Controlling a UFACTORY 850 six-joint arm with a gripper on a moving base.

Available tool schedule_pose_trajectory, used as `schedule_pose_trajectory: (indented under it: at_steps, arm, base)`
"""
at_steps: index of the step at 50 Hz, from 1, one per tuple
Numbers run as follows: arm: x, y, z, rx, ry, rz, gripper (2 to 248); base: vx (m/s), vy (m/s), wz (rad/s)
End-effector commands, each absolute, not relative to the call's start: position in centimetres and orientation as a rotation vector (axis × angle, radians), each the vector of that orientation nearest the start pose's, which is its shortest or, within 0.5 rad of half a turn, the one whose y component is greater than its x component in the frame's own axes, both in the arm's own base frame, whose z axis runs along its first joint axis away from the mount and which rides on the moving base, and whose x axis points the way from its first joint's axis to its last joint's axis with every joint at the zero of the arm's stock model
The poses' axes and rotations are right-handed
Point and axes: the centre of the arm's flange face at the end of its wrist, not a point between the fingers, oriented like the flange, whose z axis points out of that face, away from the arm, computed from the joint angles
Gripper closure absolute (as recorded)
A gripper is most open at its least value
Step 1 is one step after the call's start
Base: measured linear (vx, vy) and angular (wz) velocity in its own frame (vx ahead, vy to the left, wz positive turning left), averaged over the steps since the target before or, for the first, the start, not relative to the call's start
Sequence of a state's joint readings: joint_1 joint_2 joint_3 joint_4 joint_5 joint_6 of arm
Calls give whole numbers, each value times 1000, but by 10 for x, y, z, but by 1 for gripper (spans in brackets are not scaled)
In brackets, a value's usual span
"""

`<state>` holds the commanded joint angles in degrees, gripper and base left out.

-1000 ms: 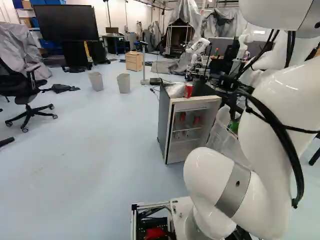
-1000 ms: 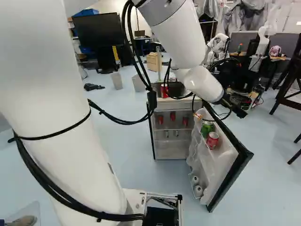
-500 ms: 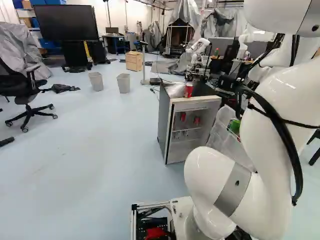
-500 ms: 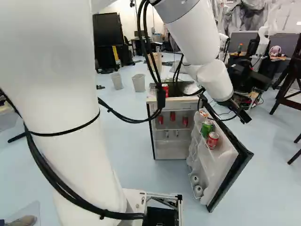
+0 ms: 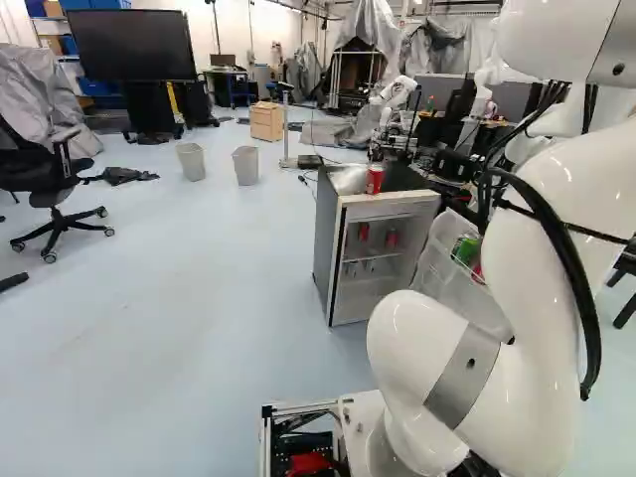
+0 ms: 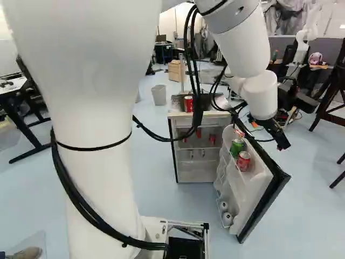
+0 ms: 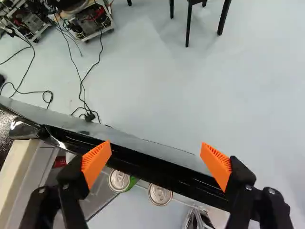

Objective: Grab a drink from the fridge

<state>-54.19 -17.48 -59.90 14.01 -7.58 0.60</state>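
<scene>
In the right base view my gripper (image 6: 281, 141) hangs beyond the top of the open fridge door (image 6: 264, 186). The wrist view shows the gripper (image 7: 156, 162) open, its orange pads wide apart above the door's black edge, nothing gripped. A green can (image 6: 236, 147) and a red can (image 6: 243, 161) stand in the door's upper rack; their tops show between and below the fingers in the wrist view. Red cans (image 6: 198, 133) sit on a shelf inside the fridge (image 5: 383, 260). Another red can (image 5: 375, 179) stands on top of it.
Small bins (image 5: 246, 165) and an office chair (image 5: 58, 189) stand left of the fridge. Another robot (image 5: 396, 96) is behind it. Dark chair or stool legs (image 7: 189, 19) and floor cables (image 7: 82, 88) lie beyond the door.
My arm has swung, its forearm and gripper moving rightward and the gripper lower in the right base view. More of the door's rack cans shows in the left base view. The base has not moved.
</scene>
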Motion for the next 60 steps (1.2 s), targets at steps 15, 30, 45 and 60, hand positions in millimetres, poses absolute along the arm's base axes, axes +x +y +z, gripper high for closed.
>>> schedule_pose_trajectory:
  at_steps: [15, 30, 45, 60]
  arm:
    - [338, -485, 446, -2616, 1805, -956, 3]
    - [353, -511, 436, -2612, 1808, -927, 3]
    - [374, -535, 412, -2612, 1792, -842, 3]
    - [388, -553, 387, -2608, 1778, -745, 3]
  base:
    - [0, 0, 0]
    - [0, 0, 0]
    - [0, 0, 0]
    - [0, 0, 0]
